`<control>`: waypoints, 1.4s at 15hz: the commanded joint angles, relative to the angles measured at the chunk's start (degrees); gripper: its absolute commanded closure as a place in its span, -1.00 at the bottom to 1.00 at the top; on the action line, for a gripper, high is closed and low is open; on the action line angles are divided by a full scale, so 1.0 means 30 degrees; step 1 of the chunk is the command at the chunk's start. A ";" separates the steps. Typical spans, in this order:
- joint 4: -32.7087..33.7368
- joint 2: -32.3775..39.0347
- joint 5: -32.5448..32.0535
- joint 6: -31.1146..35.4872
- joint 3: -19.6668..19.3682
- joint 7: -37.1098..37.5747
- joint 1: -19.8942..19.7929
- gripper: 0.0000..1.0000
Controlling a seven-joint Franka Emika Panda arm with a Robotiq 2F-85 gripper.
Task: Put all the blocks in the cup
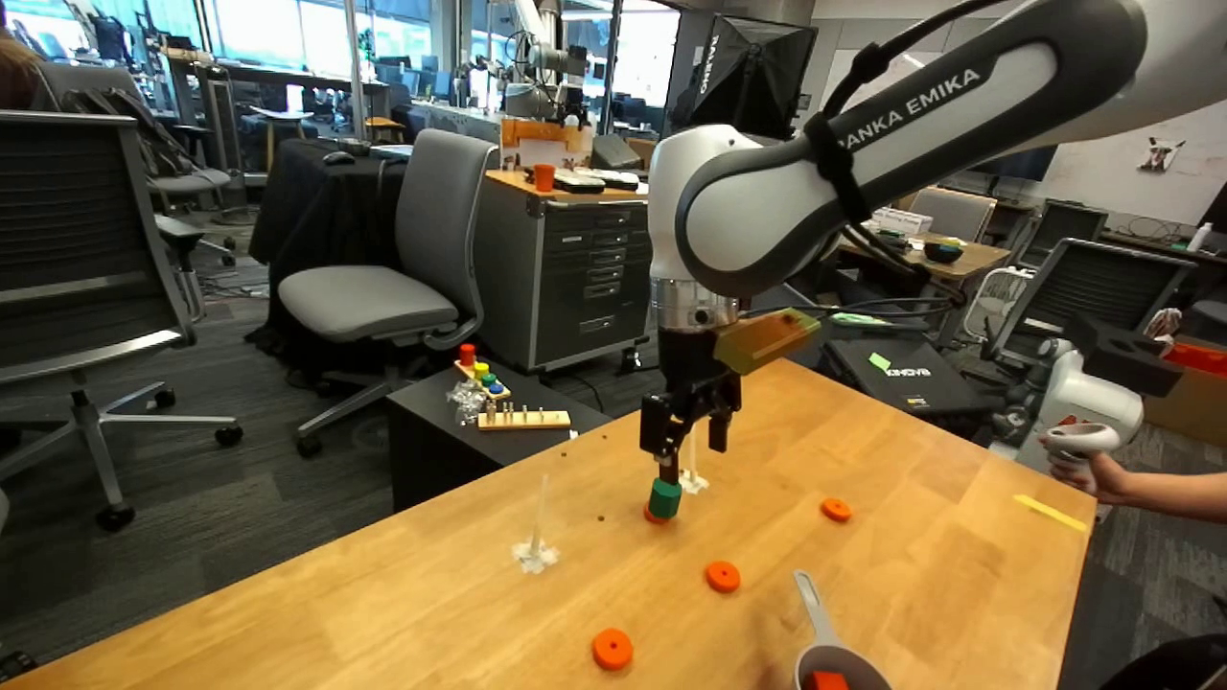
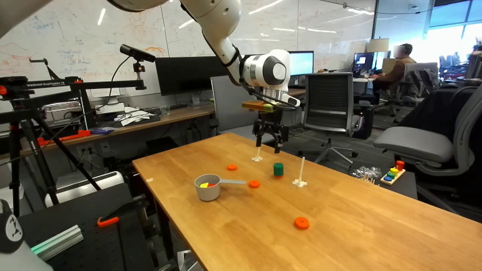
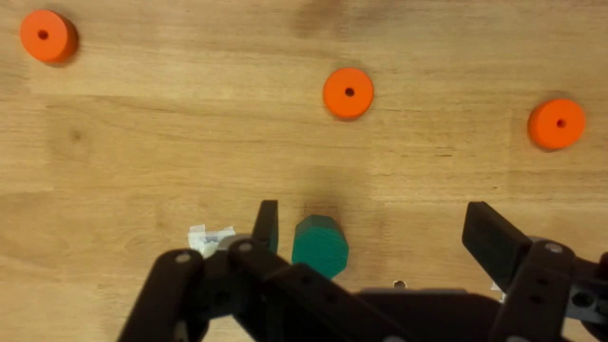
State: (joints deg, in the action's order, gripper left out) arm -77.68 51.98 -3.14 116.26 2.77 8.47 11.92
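Observation:
A green many-sided block (image 1: 664,499) stands upright on an orange disc (image 2: 278,176), as both exterior views show. My gripper (image 2: 268,147) hangs over that spot with jaws wide apart and nothing held. From the wrist view, the green block (image 3: 319,247) lies below and between the fingertips, closer to the left-hand one; a linkage covers part of its lower edge. The grey cup (image 2: 208,193) with its long handle rests near the table edge. Inside it I see a yellow block (image 2: 203,185) and a red block (image 1: 826,681).
Three more orange discs with centre holes lie loose: a middle disc (image 3: 348,93), a left disc (image 3: 47,36) and a right disc (image 3: 556,124). Two thin upright rods are taped to the table, a near rod (image 2: 302,171) and a far rod (image 2: 258,152), close around the gripper.

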 commanded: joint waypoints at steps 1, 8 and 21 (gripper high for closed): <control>0.0077 0.0061 0.0017 -0.0072 -0.0014 0.0007 0.0032 -1.00; 0.0354 0.0618 -0.0086 -0.0078 -0.0367 0.0325 -0.0051 -1.00; 0.2172 0.2062 -0.0066 -0.0530 -0.0774 0.0664 -0.0221 -1.00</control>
State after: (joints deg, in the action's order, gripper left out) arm -75.15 56.36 -3.14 116.24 0.90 9.28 11.04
